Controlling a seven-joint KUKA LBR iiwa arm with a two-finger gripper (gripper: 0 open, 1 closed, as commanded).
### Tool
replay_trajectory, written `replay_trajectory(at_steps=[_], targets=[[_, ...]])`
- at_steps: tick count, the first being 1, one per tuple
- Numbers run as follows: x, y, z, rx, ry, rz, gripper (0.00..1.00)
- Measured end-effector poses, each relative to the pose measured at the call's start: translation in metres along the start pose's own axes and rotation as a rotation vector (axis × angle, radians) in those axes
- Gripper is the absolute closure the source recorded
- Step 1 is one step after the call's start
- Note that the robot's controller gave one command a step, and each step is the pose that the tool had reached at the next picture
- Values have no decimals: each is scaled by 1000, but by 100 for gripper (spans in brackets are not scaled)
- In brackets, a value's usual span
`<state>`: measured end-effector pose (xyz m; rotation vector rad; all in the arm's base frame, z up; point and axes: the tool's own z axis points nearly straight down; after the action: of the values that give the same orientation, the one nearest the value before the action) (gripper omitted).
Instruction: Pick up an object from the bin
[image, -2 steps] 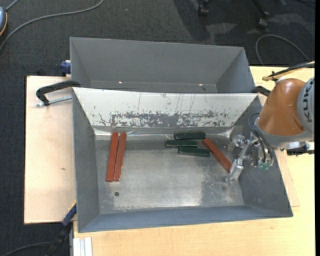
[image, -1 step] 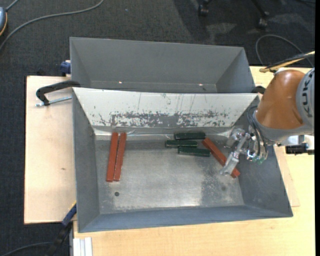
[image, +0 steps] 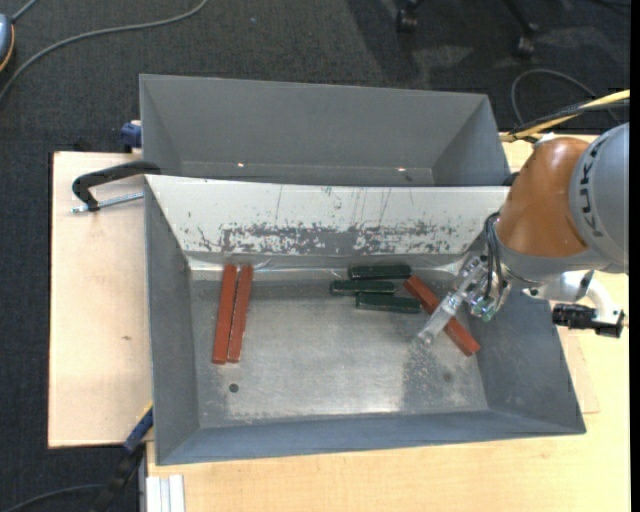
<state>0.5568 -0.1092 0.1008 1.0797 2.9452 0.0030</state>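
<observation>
A red-brown bar (image: 463, 340) is seen lying slantwise on the floor of the grey metal bin (image: 300, 125), at about 3 o'clock of the floor and close to the foot of the right-hand sloping wall; it is crossed near its middle by the gripper (image: 429, 334), whose tip is set just to the bar's 8 o'clock side; whether the gripper is spread or pressed together cannot be told, and no grasp can be confirmed. The bar's 11 o'clock end is found just beside a small cluster of dark green bars (image: 375, 290), at about 1 o'clock of the floor; a pair of red-brown bars (image: 231, 312), laid side by side, is well apart at 9 o'clock. A failed pick is judged possible; if the bar is taken off its middle, it may be tilted and dropped; if it is only nudged, it may be turned against the wall or pushed into the green bars, which could be dragged along.
</observation>
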Motion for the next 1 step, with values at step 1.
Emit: replay_trajectory(at_steps=[1], targets=[[3,1,31,5,7,382,0]])
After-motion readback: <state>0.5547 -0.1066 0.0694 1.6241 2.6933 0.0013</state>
